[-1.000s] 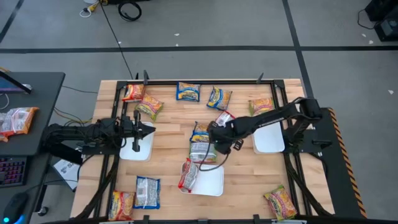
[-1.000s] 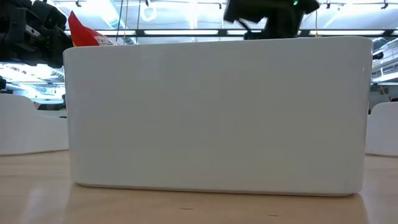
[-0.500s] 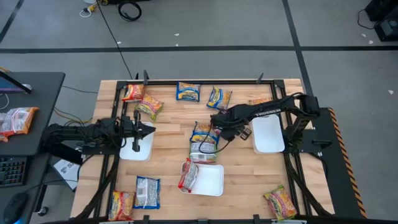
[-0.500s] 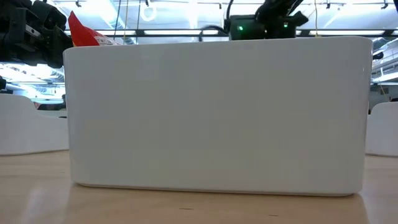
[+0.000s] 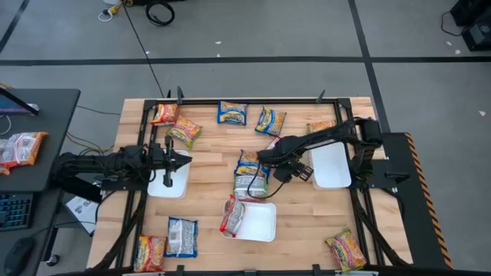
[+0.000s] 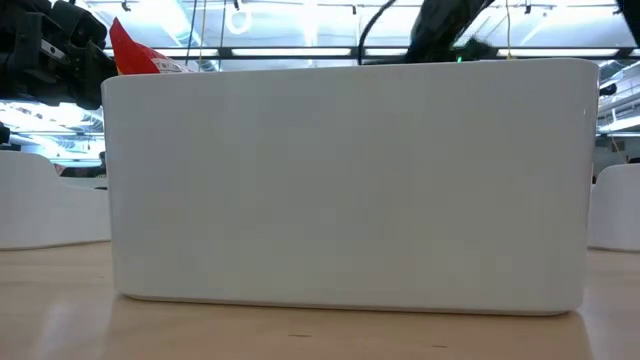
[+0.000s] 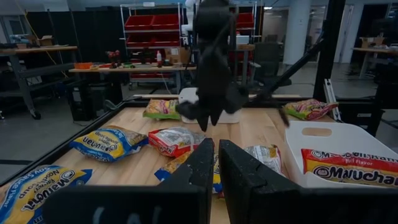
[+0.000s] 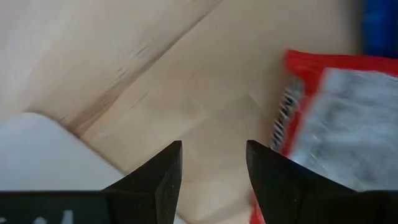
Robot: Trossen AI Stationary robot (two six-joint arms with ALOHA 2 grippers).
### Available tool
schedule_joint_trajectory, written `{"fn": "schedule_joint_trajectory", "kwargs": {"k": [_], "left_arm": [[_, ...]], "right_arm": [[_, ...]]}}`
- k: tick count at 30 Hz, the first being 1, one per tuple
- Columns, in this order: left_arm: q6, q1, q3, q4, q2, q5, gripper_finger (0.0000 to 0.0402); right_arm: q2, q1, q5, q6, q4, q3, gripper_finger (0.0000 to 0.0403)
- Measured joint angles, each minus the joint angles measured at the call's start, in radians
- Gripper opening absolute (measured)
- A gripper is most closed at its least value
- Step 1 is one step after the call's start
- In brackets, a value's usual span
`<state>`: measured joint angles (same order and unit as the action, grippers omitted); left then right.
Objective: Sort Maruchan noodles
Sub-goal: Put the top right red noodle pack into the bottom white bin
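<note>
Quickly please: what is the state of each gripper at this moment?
Left gripper: closed, holding nothing, over the left white tray.
Right gripper: open, empty, beside a red-and-silver packet.

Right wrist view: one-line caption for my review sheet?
Open right gripper hovers empty above the wooden table, a red-and-silver Maruchan packet beside it and a white tray corner nearby.
</note>
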<state>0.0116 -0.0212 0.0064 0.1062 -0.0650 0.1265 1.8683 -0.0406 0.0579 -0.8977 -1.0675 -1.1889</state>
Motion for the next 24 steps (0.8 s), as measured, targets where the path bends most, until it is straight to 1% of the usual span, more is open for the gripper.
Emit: {"fn": "schedule_joint_trajectory", "kwargs": {"k": [2,6,8,9,11,14,15,17,20,24], "left_arm": [[0.0,0.0,0.0,-0.001,0.0,0.0,0.0032],[0.0,0.0,0.0,-0.001,0.0,0.0,0.0032],[0.0,0.0,0.0,-0.001,0.0,0.0,0.0032],[0.0,0.0,0.0,-0.001,0.0,0.0,0.0032],[0.0,0.0,0.0,-0.001,0.0,0.0,0.0032],[0.0,0.0,0.0,-0.001,0.0,0.0,0.0032],[0.0,0.0,0.0,-0.001,0.0,0.0,0.0032],[0.0,0.0,0.0,0.0,0.0,0.0,0.0032],[0.0,0.0,0.0,-0.004,0.0,0.0,0.0032],[0.0,0.0,0.0,-0.005,0.0,0.0,0.0032]], "right_arm": [[0.045,0.001,0.013,0.001,0.012,0.001,0.0183],[0.074,0.018,0.081,0.031,0.039,-0.019,0.0183],[0.071,0.028,0.105,0.039,0.123,-0.051,0.0183],[0.06,0.032,0.115,0.044,0.174,-0.069,0.0183],[0.01,0.035,0.131,0.058,0.22,-0.092,0.0183],[-0.062,0.029,0.113,0.06,0.32,-0.105,0.0183],[-0.09,0.023,0.108,0.051,0.326,-0.105,0.0183],[-0.138,0.008,0.105,0.013,0.325,-0.106,0.0183],[-0.174,-0.018,0.106,-0.088,0.289,-0.081,0.0183],[-0.171,-0.038,0.101,-0.316,0.246,-0.031,0.0183]]}}
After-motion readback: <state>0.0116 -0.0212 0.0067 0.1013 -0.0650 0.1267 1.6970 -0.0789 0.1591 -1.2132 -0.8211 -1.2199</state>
